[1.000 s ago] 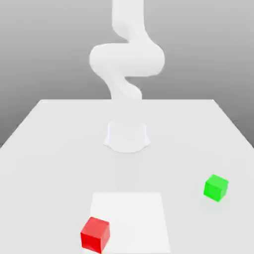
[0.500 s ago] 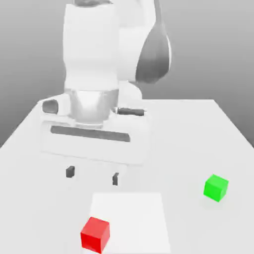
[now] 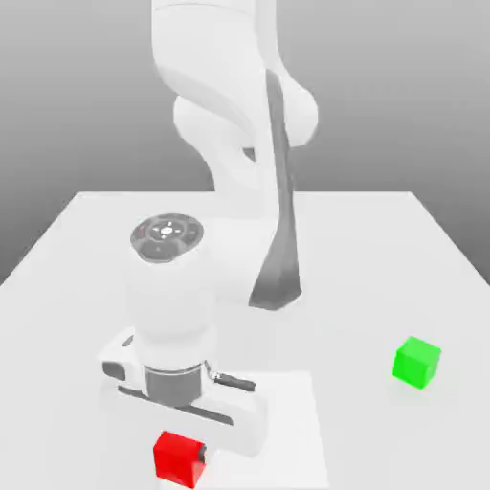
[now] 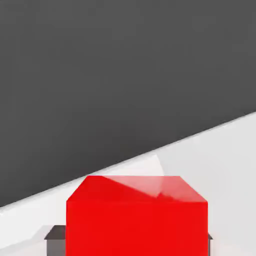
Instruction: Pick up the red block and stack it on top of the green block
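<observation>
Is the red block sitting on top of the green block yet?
No. The red block sits on the table, under the gripper. The green block stands apart on the exterior view's right, with nothing on it.

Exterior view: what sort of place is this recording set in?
Likely a bare simulated tabletop for block stacking: a plain white table against a flat grey backdrop, holding a red block and a green block, with a white arm over it.

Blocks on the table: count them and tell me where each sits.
2. The small bright red cube sits near the front edge of the white table, directly under the gripper. The small bright green cube stands alone toward the exterior view's right. The arm could hide others.
</observation>
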Controlling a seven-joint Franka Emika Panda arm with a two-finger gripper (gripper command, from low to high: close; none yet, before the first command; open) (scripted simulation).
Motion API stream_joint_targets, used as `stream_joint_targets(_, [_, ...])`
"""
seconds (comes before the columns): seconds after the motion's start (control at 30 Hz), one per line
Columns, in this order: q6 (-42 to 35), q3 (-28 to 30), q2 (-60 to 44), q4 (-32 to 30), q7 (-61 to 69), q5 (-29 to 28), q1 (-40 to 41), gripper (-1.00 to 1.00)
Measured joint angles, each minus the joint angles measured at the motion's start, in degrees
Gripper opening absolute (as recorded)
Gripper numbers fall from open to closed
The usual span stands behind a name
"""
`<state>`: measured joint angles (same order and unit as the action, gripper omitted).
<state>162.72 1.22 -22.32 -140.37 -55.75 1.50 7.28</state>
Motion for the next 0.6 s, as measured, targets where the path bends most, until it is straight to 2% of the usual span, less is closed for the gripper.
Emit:
stream_joint_targets(0.23, [-8.47, -0.95, 10.96, -2.46, -2.65, -0.39, -1.97, -1.0])
stream_joint_targets(0.4, [-9.41, -8.3, 16.88, -7.28, -14.03, 0.6, -10.94, -1.0])
stream_joint_targets(0.6, [-10.2, -16.29, 24.35, -13.83, -30.54, 1.98, -28.38, -1.0])
